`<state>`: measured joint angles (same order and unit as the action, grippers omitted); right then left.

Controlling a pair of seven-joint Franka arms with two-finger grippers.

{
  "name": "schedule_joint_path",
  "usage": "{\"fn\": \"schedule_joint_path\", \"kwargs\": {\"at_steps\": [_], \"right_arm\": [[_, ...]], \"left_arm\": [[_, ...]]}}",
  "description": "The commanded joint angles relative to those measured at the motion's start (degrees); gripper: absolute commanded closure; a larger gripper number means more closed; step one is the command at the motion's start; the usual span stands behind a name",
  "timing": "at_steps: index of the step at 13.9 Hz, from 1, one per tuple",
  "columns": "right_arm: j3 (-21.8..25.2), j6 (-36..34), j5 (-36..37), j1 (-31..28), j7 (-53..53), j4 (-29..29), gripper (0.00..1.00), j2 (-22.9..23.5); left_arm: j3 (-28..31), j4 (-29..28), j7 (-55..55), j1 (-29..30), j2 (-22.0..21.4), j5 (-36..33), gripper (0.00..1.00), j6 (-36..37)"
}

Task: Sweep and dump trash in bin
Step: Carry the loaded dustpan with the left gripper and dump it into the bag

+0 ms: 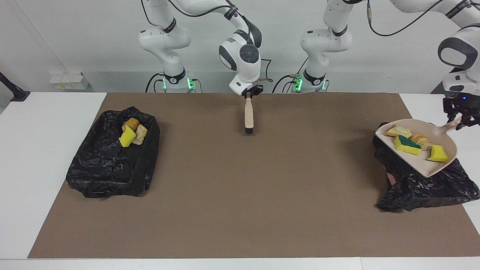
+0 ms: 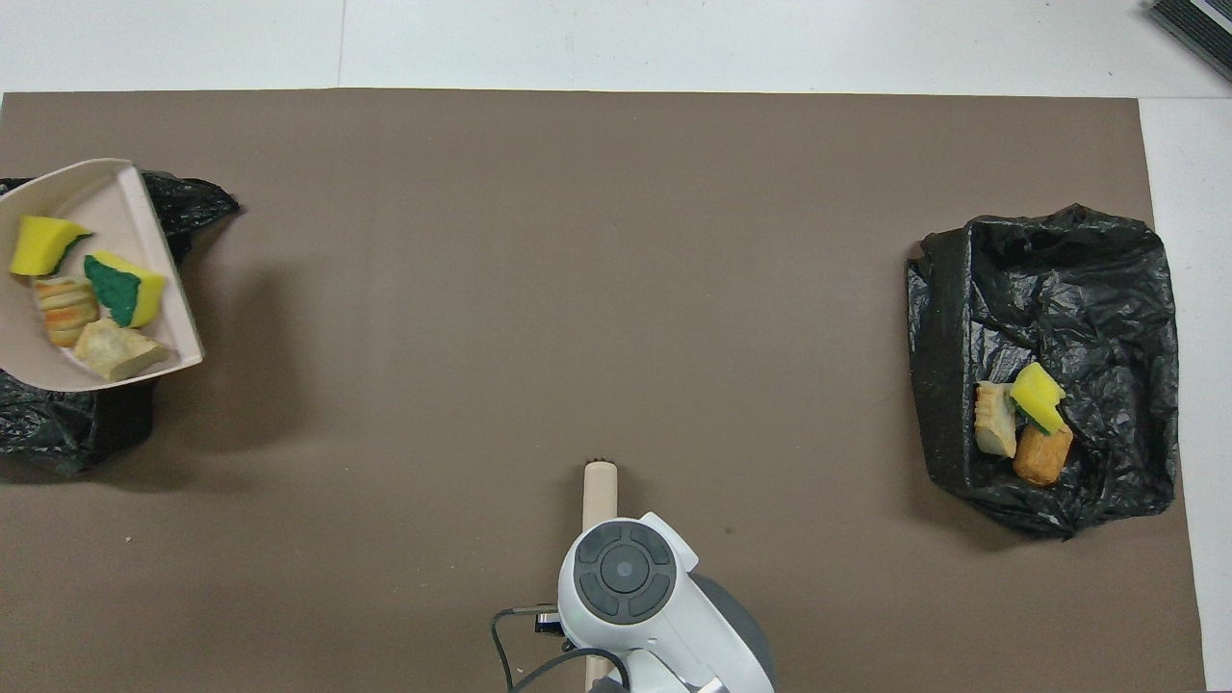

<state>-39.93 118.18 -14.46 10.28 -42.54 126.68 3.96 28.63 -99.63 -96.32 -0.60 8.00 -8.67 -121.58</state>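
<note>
**Sweep station: dustpan loaded and raised over one bin, brush held at mid-table**

- Left gripper (image 1: 460, 120): at the left arm's end of the table, clamped on the handle of the beige dustpan (image 1: 438, 165), which is lifted and tilted over a black bag-lined bin (image 1: 423, 191).
- Trash in dustpan: four pieces — a yellow sponge chunk (image 1: 438, 153), a yellow sponge with green scouring face (image 1: 408, 144), a striped tan pastry lump (image 1: 420, 141) and a pale bread lump (image 1: 399, 131), lying close together in a cluster on the pan floor.
- Right gripper (image 1: 249, 93): over the brown mat (image 1: 240, 210) at the table's middle, near the robots; fingers closed on the top of the beige brush (image 1: 248, 117), bristles down on the mat.
- Second black-lined bin (image 1: 108, 168): at the right arm's end of the table. Holds three pieces in the corner nearest the robots: a yellow sponge (image 1: 127, 137), a golden-brown lump (image 1: 131, 123) and a pale bread piece (image 1: 141, 134), touching one another.
</note>
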Motion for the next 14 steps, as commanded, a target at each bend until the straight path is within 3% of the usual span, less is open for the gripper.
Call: {"fn": "schedule_joint_path", "kwargs": {"at_steps": [1,3,6,9,12,14], "right_arm": [[-0.50,2.49,1.63,0.18,-1.14,0.50,1.00,1.05],[-0.50,2.67,2.24,0.18,-0.79,0.67,0.95,1.22],[-0.50,2.84,2.51,0.18,-0.70,0.50,0.71,2.28],[-0.41,2.14,4.00,-0.25,-0.53,-1.43,0.00,3.50],[1.25,0.22,5.05,-1.92,-0.09,-4.58,0.00,2.90],[5.01,-0.93,6.37,-2.45,0.00,-7.40,0.00,1.76]], "left_arm": [[0.03,5.76,-3.95,2.71,5.18,-6.57,1.00,-4.08],[-0.24,5.58,-4.22,2.18,5.18,-18.44,1.00,-6.82],[-0.41,3.92,-3.87,0.69,5.01,-27.42,1.00,-6.83],[-0.41,3.03,-3.70,-0.80,4.66,-36.65,1.00,-5.96],[-0.41,3.03,-3.52,-2.03,4.48,-43.50,1.00,-4.02],[-0.59,3.21,-1.42,-2.39,4.39,-47.91,1.00,-3.14]]}}
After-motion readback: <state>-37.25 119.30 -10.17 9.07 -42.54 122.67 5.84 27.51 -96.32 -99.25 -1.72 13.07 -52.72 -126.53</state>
